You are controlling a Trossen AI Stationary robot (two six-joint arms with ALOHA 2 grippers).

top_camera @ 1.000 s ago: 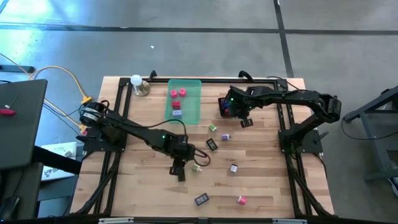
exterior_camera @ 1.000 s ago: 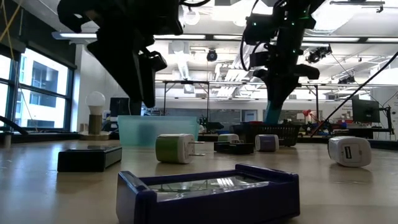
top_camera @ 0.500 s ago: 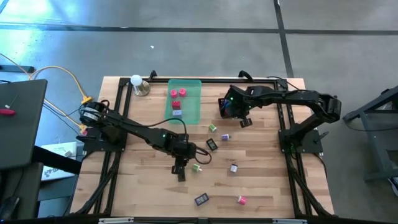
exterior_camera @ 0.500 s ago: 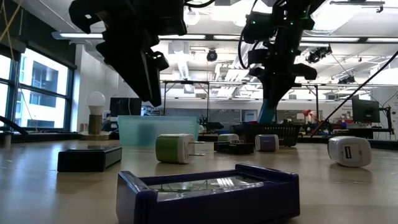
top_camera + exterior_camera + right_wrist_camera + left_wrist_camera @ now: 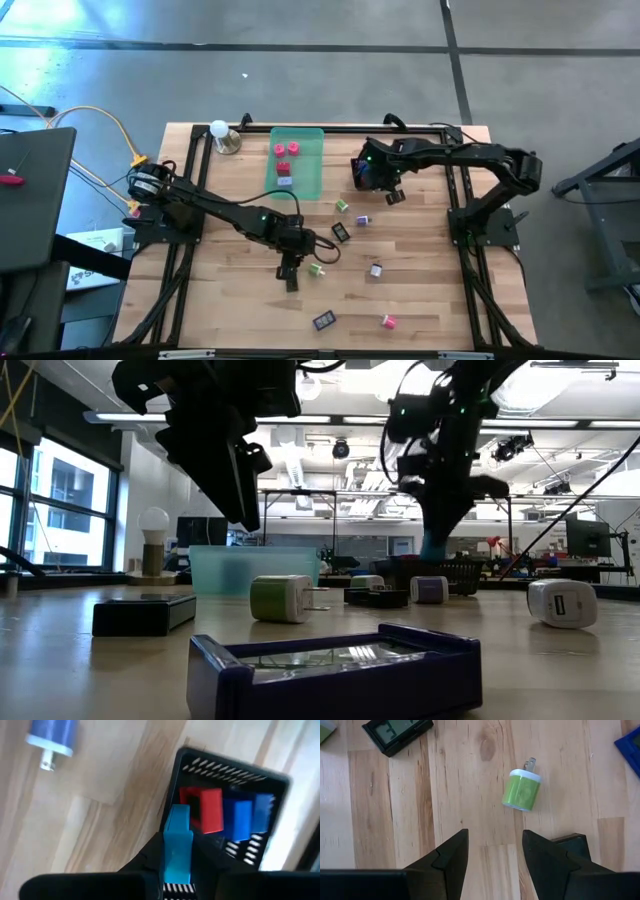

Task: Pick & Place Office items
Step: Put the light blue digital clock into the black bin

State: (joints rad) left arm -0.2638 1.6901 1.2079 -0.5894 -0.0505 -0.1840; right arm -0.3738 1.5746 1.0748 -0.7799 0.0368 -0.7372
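My right gripper (image 5: 373, 177) hangs over the black mesh basket (image 5: 362, 172) at the far right, shut on a teal piece (image 5: 177, 842). A red piece (image 5: 202, 810) and blue pieces (image 5: 239, 820) lie in the basket. My left gripper (image 5: 297, 262) hovers open above the table's middle, fingers (image 5: 452, 855) apart with bare wood between them. Just ahead of it a green-and-white plug piece (image 5: 521, 791) lies on its side. Other small pieces are scattered on the wood. My right gripper pinches the teal piece's upper part between its two fingers, which slant steeply down from above. The piece sticks out past the fingertips toward the basket (image 5: 225, 767), clear of the basket and the table.
A translucent green tray (image 5: 298, 165) at the far middle holds pink pieces (image 5: 286, 150) and a lavender one. Loose on the wood are a black display piece (image 5: 395, 732), a flat black piece (image 5: 290, 283), a dark blue one (image 5: 335, 670) and a pink one (image 5: 389, 321). A bulb lamp (image 5: 219, 131) stands far left.
My right gripper has rolled a little about its own axis above the basket, still shut on the teal piece.
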